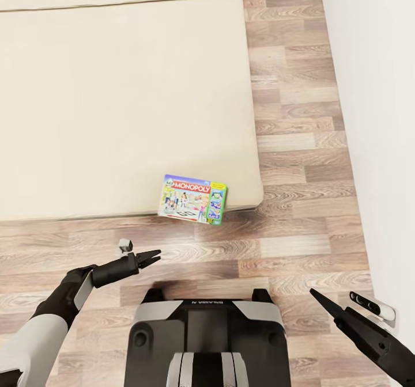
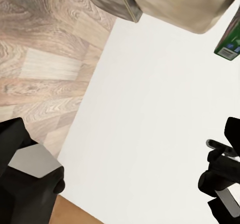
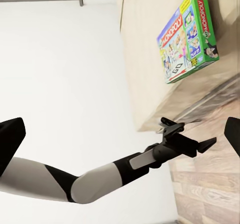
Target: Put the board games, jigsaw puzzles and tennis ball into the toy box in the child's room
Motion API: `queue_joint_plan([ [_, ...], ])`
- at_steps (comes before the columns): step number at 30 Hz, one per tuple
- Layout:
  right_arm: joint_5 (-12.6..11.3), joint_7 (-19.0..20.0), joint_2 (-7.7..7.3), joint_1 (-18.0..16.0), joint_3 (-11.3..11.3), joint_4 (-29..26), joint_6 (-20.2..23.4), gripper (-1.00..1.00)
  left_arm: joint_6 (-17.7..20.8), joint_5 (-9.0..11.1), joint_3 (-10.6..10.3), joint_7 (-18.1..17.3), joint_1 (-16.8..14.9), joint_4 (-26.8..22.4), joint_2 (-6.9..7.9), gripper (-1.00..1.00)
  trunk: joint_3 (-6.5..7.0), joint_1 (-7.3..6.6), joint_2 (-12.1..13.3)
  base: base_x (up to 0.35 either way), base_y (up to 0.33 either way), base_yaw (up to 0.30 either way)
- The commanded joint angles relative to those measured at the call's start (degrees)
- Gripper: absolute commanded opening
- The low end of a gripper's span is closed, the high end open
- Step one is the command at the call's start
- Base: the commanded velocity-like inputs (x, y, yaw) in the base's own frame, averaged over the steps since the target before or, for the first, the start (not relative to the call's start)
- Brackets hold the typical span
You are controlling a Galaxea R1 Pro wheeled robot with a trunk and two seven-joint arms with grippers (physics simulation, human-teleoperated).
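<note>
So the bed (image 1: 115, 105) takes up most of the far left: big flat beige mattress, smooth and matte, rounded at the corner. In front of it and along its right side runs the wood plank floor (image 1: 300, 145), mixed tan and grey-brown boards with visible grain, and a plain white wall (image 1: 380, 116) on the right. The robot's dark base (image 1: 204, 341) sits near centre.

The green-edged board game (image 1: 193, 197), a flat glossy MONOPOLY box, lies on the mattress at its near edge, close to the right corner.

Left gripper (image 1: 151, 257), black and pointy, hangs over the floor just short of the bed, fingers wide apart, holding nothing. Right gripper (image 1: 319, 298) is near right over the floor; in its wrist view the fingers (image 3: 11, 143) are wide apart, empty.
</note>
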Motion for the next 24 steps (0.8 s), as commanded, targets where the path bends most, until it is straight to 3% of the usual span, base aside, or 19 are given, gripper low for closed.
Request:
queue_joint_plan([
  [1, -0.2, 0.0, -0.02, 0.0, 0.0, 0.0, 0.6, 1.00, 0.6, 0.1, 0.0, -0.1, 0.0, 0.0, 0.00, 1.00, -0.20, 0.23, -0.4, 0.000, 0.000, 0.000],
  [18, 0.1, 0.0, 0.03, 0.0, -0.1, 0.2, 0.4, 1.00, 0.5, 0.2, 0.0, -0.7, 0.0, 0.0, 0.37, 1.00, -3.25, 3.97, -7.3, 0.000, 0.000, 0.000],
  [24, 0.2, 0.0, 0.02, 0.0, -0.1, 0.2, 0.3, 1.00, 0.3, 0.1, 0.0, -1.0, 0.0, 0.0, 0.35, 1.00, -3.25, 3.97, -7.3, 0.000, 0.000, 0.000],
])
